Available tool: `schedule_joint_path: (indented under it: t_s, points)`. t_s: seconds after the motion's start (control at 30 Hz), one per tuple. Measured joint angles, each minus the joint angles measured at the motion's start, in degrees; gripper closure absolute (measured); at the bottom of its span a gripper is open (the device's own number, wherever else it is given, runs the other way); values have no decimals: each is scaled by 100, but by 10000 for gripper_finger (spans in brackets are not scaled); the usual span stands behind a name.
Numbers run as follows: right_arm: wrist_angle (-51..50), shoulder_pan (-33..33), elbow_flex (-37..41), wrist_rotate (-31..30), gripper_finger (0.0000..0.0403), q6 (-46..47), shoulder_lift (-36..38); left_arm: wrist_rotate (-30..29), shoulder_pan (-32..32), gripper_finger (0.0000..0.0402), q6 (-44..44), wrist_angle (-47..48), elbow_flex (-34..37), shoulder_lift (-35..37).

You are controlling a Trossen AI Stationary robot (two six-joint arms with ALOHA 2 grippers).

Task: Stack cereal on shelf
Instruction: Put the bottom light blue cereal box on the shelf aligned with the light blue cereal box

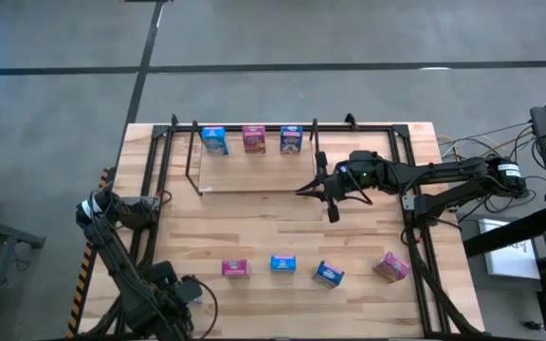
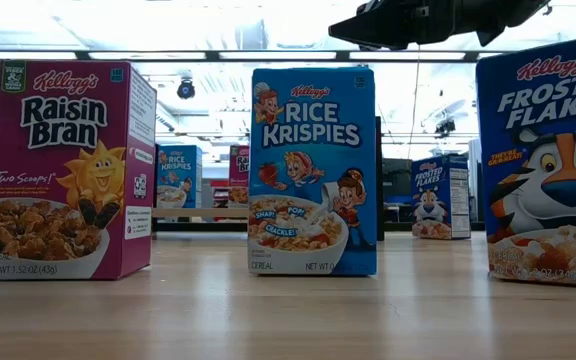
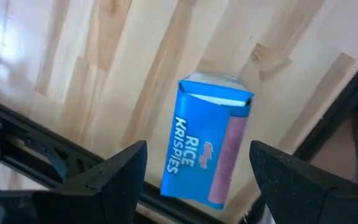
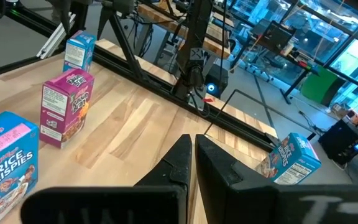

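Observation:
Three cereal boxes, blue (image 1: 213,140), pink (image 1: 253,139) and blue (image 1: 291,140), stand on the black-rod shelf (image 1: 200,170) at the table's far side. Pink (image 1: 236,269), blue (image 1: 282,263), blue (image 1: 328,274) and pink (image 1: 391,267) boxes stand in a near row. My left gripper (image 3: 197,149) is open at the near left corner (image 1: 190,289). Its fingers stand apart on either side of a blue Rice Krispies box (image 3: 207,149) on the table. My right gripper (image 1: 330,204) is shut and empty above the table, just in front of the shelf's right part; it also shows in the right wrist view (image 4: 193,155).
Slanted black support frames run along the table's left (image 1: 150,189) and right (image 1: 410,218) sides. The bare wood between the shelf and the near row (image 1: 254,223) is free room. In the low view three near boxes (image 2: 313,170) stand close to the camera, with my right arm (image 2: 428,20) overhead.

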State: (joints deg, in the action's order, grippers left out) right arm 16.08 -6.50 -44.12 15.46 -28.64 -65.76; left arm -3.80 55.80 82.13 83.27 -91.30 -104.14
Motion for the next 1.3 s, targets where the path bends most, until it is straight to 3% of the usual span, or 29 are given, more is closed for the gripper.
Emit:
schedule_joint_path:
  t_s: [0.37,0.93,1.3]
  points:
    - [0,0,0,-2,390,-66,0,-27,40,139,29,-493,431,-7]
    - [-1,0,0,-4,390,-52,0,-17,47,243,134,-631,449,-7]
    - [-2,0,0,-6,390,-50,0,30,47,261,273,-779,219,-7]
